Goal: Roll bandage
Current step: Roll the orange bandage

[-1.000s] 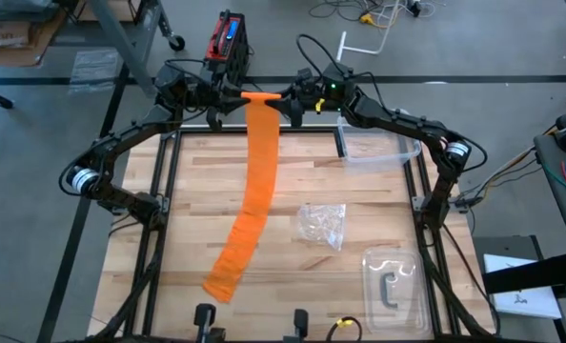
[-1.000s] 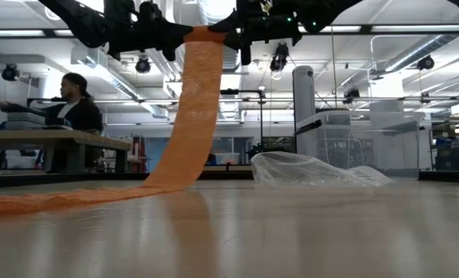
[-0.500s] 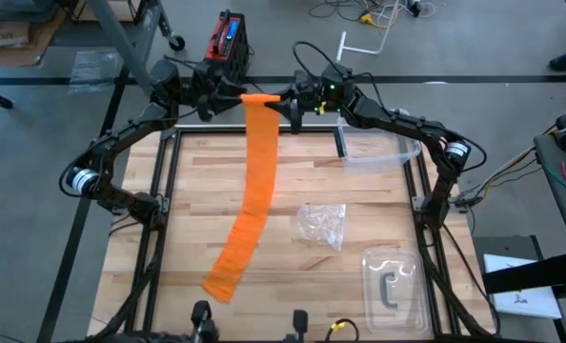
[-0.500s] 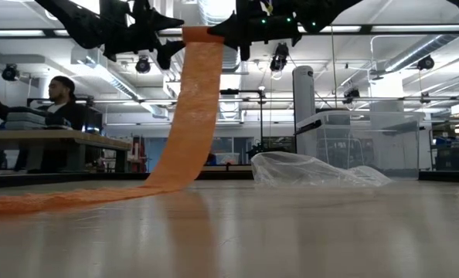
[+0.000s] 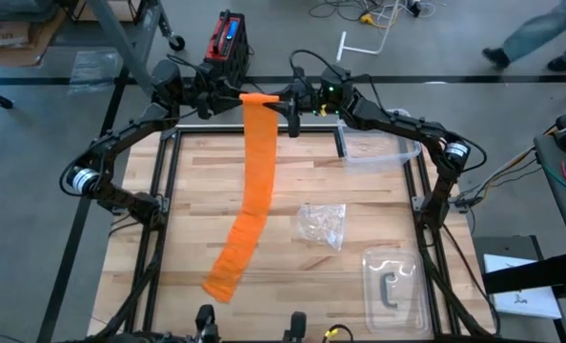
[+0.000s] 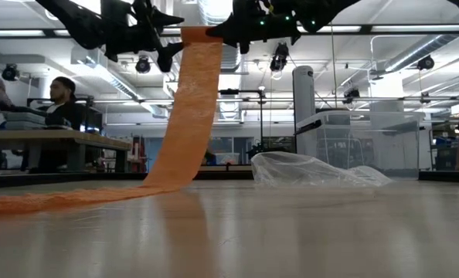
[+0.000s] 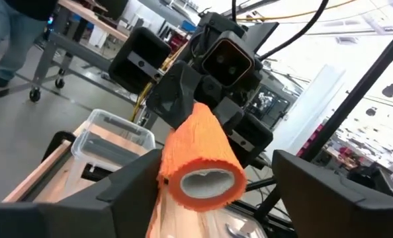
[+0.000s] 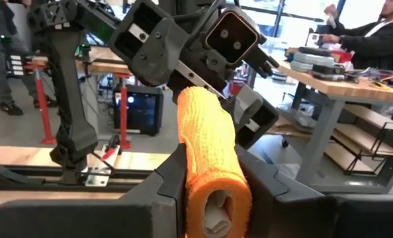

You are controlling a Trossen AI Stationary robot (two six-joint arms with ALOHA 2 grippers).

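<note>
Bandage (image 5: pixel 255 181) hangs from its rolled end, pinched in the right gripper (image 8: pixel 213 198) above the table's (image 5: pixel 359 191) far edge, down onto the wood, while the left gripper (image 7: pixel 203 192) stands spread around the roll.

Both arms raised high over the far edge of the bench (image 5: pixel 293 162), wrists turned in toward each other near the middle of that edge. Right gripper (image 5: pixel 281 99) jaws clamped on the rolled end of the bandage (image 5: pixel 254 171), roll squeezed between its fingers (image 8: pixel 173 175). Left gripper (image 5: pixel 228 96) just beside the roll's other end, jaws spread wide, fingers (image 7: pixel 127 182) either side of the roll, not gripping.
</note>
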